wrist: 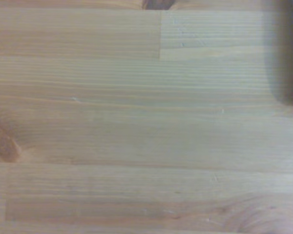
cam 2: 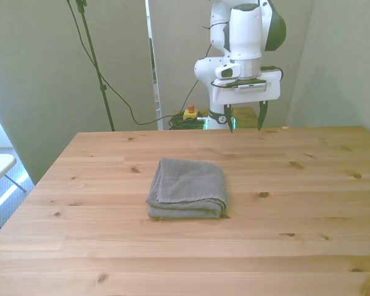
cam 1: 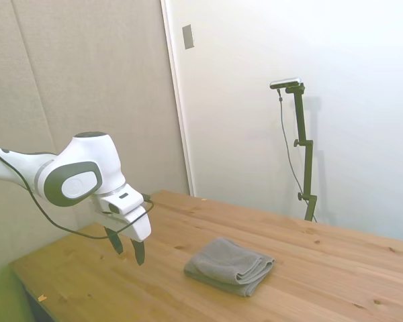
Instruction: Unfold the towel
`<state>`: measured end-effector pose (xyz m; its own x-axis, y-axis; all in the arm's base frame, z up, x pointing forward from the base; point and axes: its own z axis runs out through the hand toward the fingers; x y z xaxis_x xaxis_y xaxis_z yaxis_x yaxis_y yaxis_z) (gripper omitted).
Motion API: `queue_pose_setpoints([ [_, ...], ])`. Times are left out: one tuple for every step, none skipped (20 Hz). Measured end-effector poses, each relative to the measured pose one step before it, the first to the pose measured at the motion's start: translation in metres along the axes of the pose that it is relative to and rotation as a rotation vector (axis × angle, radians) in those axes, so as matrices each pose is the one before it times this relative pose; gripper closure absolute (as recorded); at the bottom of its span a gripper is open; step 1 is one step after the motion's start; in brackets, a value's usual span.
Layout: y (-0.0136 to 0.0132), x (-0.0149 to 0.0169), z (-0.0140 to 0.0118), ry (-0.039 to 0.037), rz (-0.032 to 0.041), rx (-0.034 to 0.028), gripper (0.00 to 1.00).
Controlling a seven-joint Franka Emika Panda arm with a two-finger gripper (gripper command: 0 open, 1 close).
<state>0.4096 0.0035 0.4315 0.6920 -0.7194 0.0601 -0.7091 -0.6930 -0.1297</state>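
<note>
From the side I see my gripper (cam 1: 129, 251) hanging above the wooden table (cam 1: 336, 282), its two dark fingers (cam 1: 139, 252) pointing down with a gap between them, holding nothing. The grey towel (cam 1: 230, 265) lies folded on the boards, near the gripper but apart from it.

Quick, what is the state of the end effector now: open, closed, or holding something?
End effector: open, holding nothing, above the table, apart from the folded towel.
</note>
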Motion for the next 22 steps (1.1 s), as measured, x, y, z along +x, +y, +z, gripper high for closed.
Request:
queue_pose_setpoints([
  [0.00003,0.00003,0.00053,-0.00096,0.00006,-0.00082,0.0],
  [0.0007,0.00028,0.00101,-0.00206,0.0017,-0.0014,0.0],
  [0.0016,0.00311,-0.00032,0.00008,0.00784,0.00262,0.0],
  [0.00262,0.00739,-0.00181,0.00184,0.01673,0.00655,0.0],
  [0.00472,0.01455,-0.00455,0.00687,0.03142,0.01403,0.0],
  [0.00764,0.02315,-0.00676,0.01133,0.04772,0.019,0.0],
  [0.00864,0.02748,-0.00621,0.00846,0.0471,0.01417,0.0],
  [0.00949,0.02923,-0.00398,0.00689,0.04395,0.00943,0.0],
  [0.00973,0.02937,-0.00221,0.00551,0.03963,0.00469,0.0],
  [0.00769,0.02691,-0.00004,0.00344,0.03334,0.00201,0.0],
  [0.00764,0.02458,0.00136,0.00166,0.03336,0.00184,0.0],
  [0.00779,0.0237,0.00243,-0.00253,0.03652,0.00315,0.0],
  [0.00793,0.02234,0.00261,-0.00603,0.03382,0.00843,0.0],
  [0.00704,0.02045,0.00361,-0.00642,0.02853,0.00879,0.0],
  [0.00726,0.01862,0.00529,-0.01041,0.02523,0.01087,0.0],
  [0.0066,0.01504,0.00623,-0.00982,0.01544,0.00924,0.0],
  [0.00396,0.00961,0.00673,-0.00746,0.01018,0.00735,0.0],
  [0.00203,0.00591,0.00629,-0.00843,0.00848,0.01152,0.0],
  [0.0006,0.0034,0.00577,-0.00653,0.0032,0.01936,0.0],
  [-0.00039,0.001,0.00491,-0.00786,-0.00175,0.0183,0.0],
  [-0.00079,0.00033,0.00379,-0.00593,-0.00343,0.01537,0.0],
  [-0.00041,-0.00023,0.0032,-0.0095,-0.00556,0.0151,1.0],
])
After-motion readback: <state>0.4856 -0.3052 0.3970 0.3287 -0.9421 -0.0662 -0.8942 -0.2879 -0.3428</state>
